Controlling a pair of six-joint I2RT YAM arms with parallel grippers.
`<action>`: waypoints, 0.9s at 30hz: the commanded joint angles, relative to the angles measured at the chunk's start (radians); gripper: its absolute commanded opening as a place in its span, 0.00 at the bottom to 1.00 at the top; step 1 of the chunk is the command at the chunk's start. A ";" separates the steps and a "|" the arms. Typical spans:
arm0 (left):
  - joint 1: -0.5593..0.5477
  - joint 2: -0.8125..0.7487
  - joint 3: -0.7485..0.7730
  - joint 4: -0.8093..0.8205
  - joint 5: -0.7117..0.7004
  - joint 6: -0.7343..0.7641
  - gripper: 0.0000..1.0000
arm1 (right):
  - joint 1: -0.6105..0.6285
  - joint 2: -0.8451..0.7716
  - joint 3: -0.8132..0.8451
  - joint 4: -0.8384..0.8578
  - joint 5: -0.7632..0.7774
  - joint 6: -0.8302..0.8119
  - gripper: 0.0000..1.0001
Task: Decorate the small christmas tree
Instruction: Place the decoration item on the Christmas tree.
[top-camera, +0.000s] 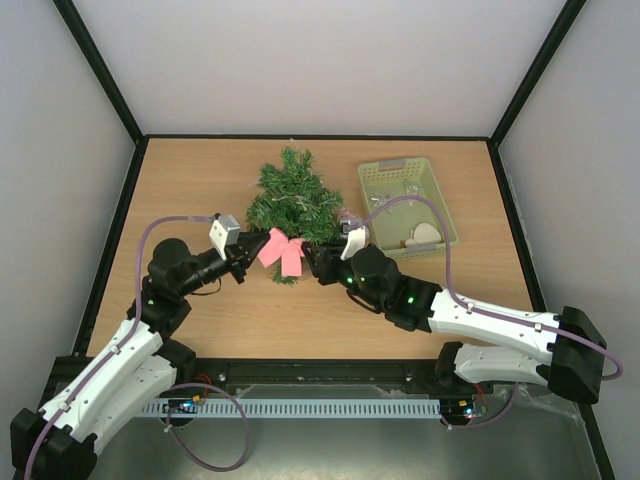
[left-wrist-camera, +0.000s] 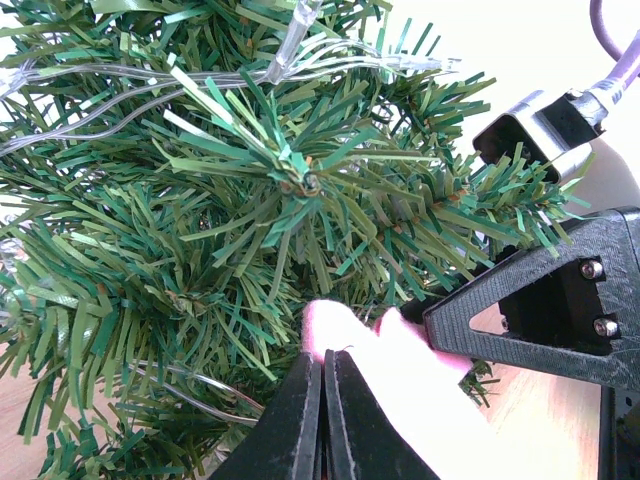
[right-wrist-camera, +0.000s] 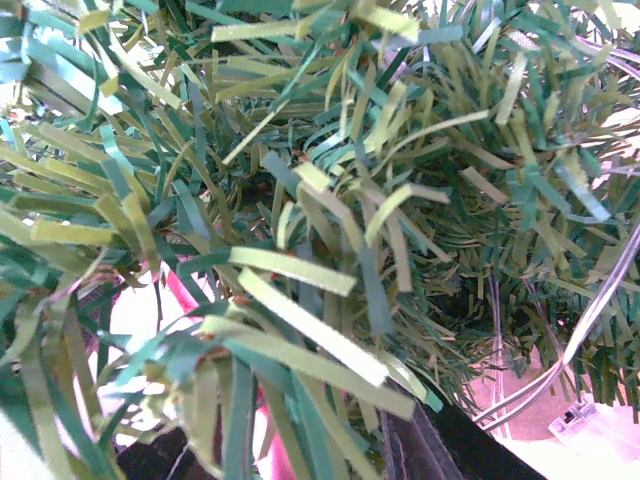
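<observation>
The small christmas tree (top-camera: 290, 198) lies on the wooden table with its tip toward the far wall, and a clear light string (left-wrist-camera: 300, 40) runs through its branches. A pink felt bow (top-camera: 282, 250) sits at its near end. My left gripper (top-camera: 247, 260) is shut on one edge of the pink bow (left-wrist-camera: 385, 350), hard against the needles (left-wrist-camera: 250, 200). My right gripper (top-camera: 318, 262) comes in from the other side, one finger (left-wrist-camera: 520, 300) touching the bow. In the right wrist view its jaws (right-wrist-camera: 300, 440) stand apart, with needles (right-wrist-camera: 330, 260) and pink felt (right-wrist-camera: 185, 295) between them.
A pale green basket (top-camera: 400, 165) stands right of the tree and holds a white heart-shaped ornament (top-camera: 426, 234) and some clear pieces. Black rails edge the table on all sides. Both arms' cables loop above the near half of the table.
</observation>
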 joint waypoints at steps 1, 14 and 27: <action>-0.006 -0.011 -0.008 0.034 0.017 0.008 0.02 | 0.006 -0.009 0.023 0.030 0.001 -0.014 0.34; -0.008 -0.021 -0.006 0.054 0.066 -0.035 0.02 | 0.006 -0.047 0.023 0.043 -0.061 -0.119 0.11; -0.011 -0.017 -0.016 0.082 0.023 -0.034 0.02 | 0.006 -0.147 -0.050 0.130 -0.076 -0.268 0.02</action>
